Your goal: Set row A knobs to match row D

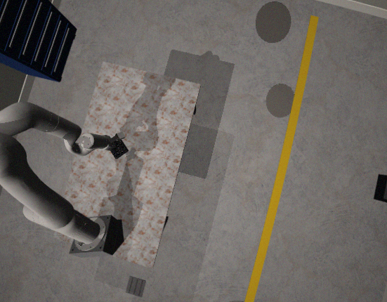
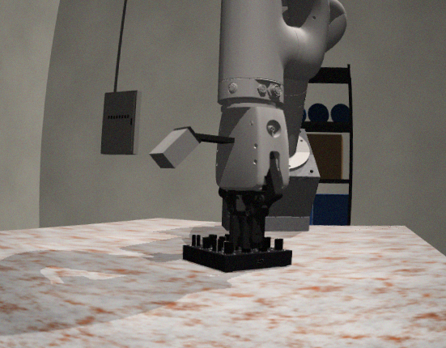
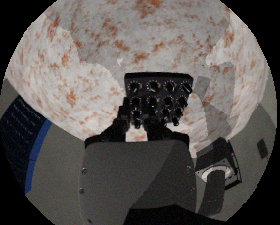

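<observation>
Exterior view, gripper [image 2: 246, 240] down among knob box [image 2: 237, 259] knobs, fingers slightly parted, gripping nothing, marbled table [image 2: 334, 291].
</observation>
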`<act>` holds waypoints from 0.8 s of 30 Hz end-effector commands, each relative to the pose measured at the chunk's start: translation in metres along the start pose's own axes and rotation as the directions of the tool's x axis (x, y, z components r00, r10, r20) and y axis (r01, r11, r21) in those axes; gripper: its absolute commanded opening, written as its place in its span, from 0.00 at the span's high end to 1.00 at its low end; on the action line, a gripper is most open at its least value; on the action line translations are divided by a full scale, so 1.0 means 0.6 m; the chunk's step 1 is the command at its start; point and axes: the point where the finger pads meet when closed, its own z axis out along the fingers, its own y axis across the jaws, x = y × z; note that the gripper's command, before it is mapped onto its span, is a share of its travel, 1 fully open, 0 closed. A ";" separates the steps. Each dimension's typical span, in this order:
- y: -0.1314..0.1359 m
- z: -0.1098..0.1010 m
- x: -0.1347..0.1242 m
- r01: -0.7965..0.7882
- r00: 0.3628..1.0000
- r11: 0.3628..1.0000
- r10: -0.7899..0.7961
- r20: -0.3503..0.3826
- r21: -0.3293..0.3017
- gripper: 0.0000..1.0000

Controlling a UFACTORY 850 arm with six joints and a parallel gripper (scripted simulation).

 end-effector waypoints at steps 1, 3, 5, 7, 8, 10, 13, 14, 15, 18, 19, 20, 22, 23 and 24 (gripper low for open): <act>-0.001 -0.002 0.001 0.000 1.000 1.000 0.000 -0.001 0.001 0.81; -0.001 -0.005 0.001 0.000 1.000 1.000 0.000 -0.001 0.001 0.81; -0.001 -0.011 0.001 0.000 1.000 1.000 0.000 -0.001 0.001 0.81; -0.001 -0.019 0.001 0.000 1.000 1.000 0.000 -0.001 0.001 0.81; -0.001 -0.024 0.001 0.000 1.000 1.000 0.000 -0.001 0.001 0.81; -0.001 -0.033 0.001 0.000 1.000 1.000 0.000 -0.001 0.001 0.81; -0.001 -0.046 0.001 0.000 1.000 1.000 0.000 -0.001 0.001 0.81; -0.001 -0.050 0.001 0.000 1.000 1.000 0.000 -0.001 0.001 0.81; -0.001 -0.050 0.001 0.000 1.000 1.000 0.000 -0.001 0.001 0.81; -0.001 -0.055 0.001 0.000 1.000 1.000 0.000 -0.001 0.001 0.81; -0.001 -0.057 0.001 0.000 1.000 1.000 0.000 -0.001 0.001 0.81; -0.001 -0.059 0.001 0.000 1.000 1.000 0.000 -0.001 0.001 0.81; -0.001 -0.060 0.001 0.000 1.000 1.000 0.000 -0.001 0.001 0.81; -0.001 -0.060 0.001 0.000 1.000 1.000 0.000 -0.001 0.001 0.81; -0.001 -0.060 0.001 0.000 1.000 1.000 0.000 -0.001 0.001 0.81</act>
